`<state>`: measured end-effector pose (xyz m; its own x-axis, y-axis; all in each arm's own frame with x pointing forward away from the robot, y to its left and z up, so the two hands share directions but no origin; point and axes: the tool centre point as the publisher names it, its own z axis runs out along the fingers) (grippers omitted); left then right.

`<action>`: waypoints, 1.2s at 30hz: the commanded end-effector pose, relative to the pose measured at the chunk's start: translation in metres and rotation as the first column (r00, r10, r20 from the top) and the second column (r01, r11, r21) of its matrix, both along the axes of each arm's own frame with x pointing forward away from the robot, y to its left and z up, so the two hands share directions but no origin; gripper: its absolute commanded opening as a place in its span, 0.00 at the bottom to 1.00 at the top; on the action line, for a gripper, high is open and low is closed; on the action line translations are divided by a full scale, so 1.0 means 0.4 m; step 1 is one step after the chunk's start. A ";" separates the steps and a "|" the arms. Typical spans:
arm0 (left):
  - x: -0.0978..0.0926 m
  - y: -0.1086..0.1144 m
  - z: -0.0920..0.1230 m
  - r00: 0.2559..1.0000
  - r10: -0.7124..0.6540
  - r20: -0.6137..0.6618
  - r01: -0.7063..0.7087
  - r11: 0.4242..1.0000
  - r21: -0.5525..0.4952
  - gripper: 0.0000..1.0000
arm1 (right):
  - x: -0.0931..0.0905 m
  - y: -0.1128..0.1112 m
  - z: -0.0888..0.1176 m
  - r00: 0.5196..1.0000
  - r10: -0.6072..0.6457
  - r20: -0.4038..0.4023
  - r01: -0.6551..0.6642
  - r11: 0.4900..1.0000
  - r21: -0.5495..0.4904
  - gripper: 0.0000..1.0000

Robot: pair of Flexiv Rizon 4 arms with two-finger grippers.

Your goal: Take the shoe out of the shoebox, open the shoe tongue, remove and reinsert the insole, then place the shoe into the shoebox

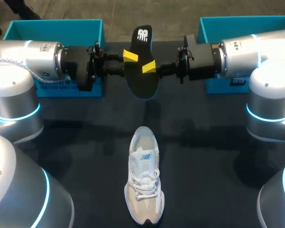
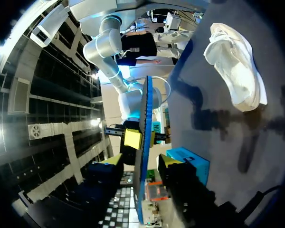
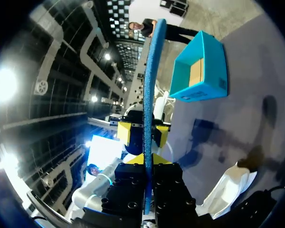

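A black insole (image 1: 140, 61) with a blue underside hangs in the air over the back of the table, between my two grippers. My right gripper (image 1: 148, 67) is shut on it; in the right wrist view its yellow tips (image 3: 146, 161) press both faces of the edge-on insole (image 3: 148, 95). My left gripper (image 1: 130, 55) stands open around the insole, and in the left wrist view its tips (image 2: 140, 160) stay clear of the insole (image 2: 145, 118) on both sides. The white and beige shoe (image 1: 143, 180) lies on the dark table near the front, toe towards the front.
A blue box (image 1: 52, 31) stands at the back left behind my left arm. Another blue box (image 1: 247, 21) stands at the back right behind my right arm. The dark tabletop (image 1: 204, 156) lies bare around the shoe.
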<state>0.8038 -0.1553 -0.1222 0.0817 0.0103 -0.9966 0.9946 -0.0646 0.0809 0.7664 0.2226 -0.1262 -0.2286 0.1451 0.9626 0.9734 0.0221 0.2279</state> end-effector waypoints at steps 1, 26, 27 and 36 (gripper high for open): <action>-0.041 0.075 0.014 0.999 0.035 -0.035 -0.032 0.997 0.068 1.00 | -0.016 -0.021 0.000 0.998 -0.030 0.059 0.029 1.000 0.008 0.00; -0.062 0.180 -0.015 0.979 0.093 -0.179 -0.033 0.950 0.312 1.00 | -0.019 -0.040 -0.011 0.971 0.024 0.237 -0.020 1.000 -0.019 0.00; -0.062 0.180 -0.015 0.979 0.093 -0.179 -0.033 0.950 0.312 1.00 | -0.019 -0.040 -0.011 0.971 0.024 0.237 -0.020 1.000 -0.019 0.00; -0.105 0.196 -0.069 0.900 0.287 -0.329 -0.112 0.879 0.463 1.00 | -0.067 -0.057 -0.048 0.945 0.019 0.328 -0.013 1.000 -0.019 0.00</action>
